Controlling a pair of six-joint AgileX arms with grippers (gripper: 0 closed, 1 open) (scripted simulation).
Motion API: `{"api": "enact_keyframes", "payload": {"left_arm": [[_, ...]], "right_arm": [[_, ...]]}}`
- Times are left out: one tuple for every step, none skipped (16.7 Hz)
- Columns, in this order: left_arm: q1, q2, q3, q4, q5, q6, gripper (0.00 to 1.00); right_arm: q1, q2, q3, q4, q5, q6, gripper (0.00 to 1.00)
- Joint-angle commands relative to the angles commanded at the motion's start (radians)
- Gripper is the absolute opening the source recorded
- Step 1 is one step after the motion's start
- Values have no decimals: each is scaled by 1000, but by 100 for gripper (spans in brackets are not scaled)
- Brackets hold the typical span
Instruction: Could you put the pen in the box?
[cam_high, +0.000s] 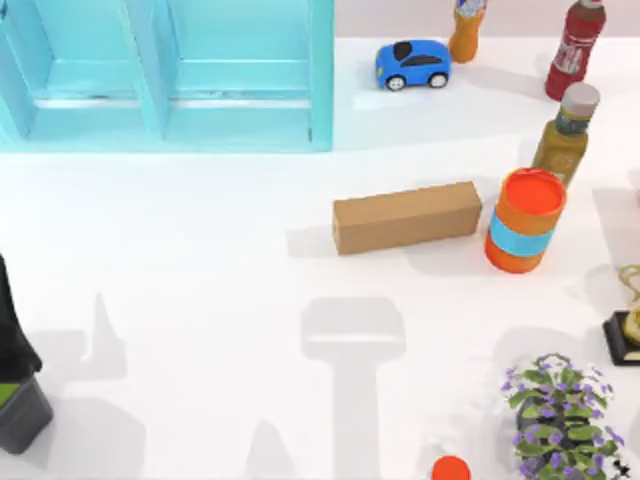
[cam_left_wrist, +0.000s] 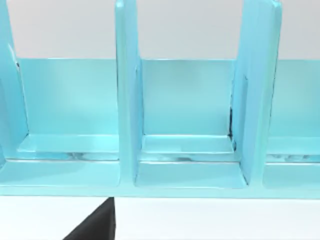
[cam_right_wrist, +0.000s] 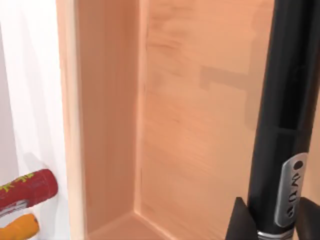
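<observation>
Black pen (cam_right_wrist: 282, 115), with its pale label band, sits clamped between the right gripper (cam_right_wrist: 272, 227)'s two dark fingertips (cam_right_wrist: 237, 220). In the right wrist view the pen runs lengthwise in front of tan panels (cam_right_wrist: 175, 100) that meet at an inner corner, with a red bottle (cam_right_wrist: 25, 190) off beside them. A brown block lies mid-table, just beside the orange cylinder (cam_high: 525, 220). The left gripper (cam_high: 15, 400) is parked at the table's left edge, facing the cyan shelf (cam_left_wrist: 190, 125); I cannot tell its state.
</observation>
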Motion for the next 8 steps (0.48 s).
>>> {"api": "enact_keyframes", "payload": {"left_arm": [[0, 0, 0, 0, 0, 0, 100], [0, 0, 0, 0, 0, 0, 100], [0, 0, 0, 0, 0, 0, 100], [0, 0, 0, 0, 0, 0, 100], [0, 0, 0, 0, 0, 0, 100], [0, 0, 0, 0, 0, 0, 100], [0, 0, 0, 0, 0, 0, 100], [0, 0, 0, 0, 0, 0, 100]], "right_arm": [[22, 7, -13, 31, 5, 23, 0], [43, 17, -27, 62, 10, 47, 0], [64, 27, -42, 92, 15, 69, 0], [82, 39, -57, 120, 21, 90, 0], [96, 51, -70, 146, 29, 108, 0], [105, 64, -80, 169, 39, 122, 0], [108, 75, -88, 187, 51, 134, 0], [108, 83, -92, 201, 61, 141, 0]]}}
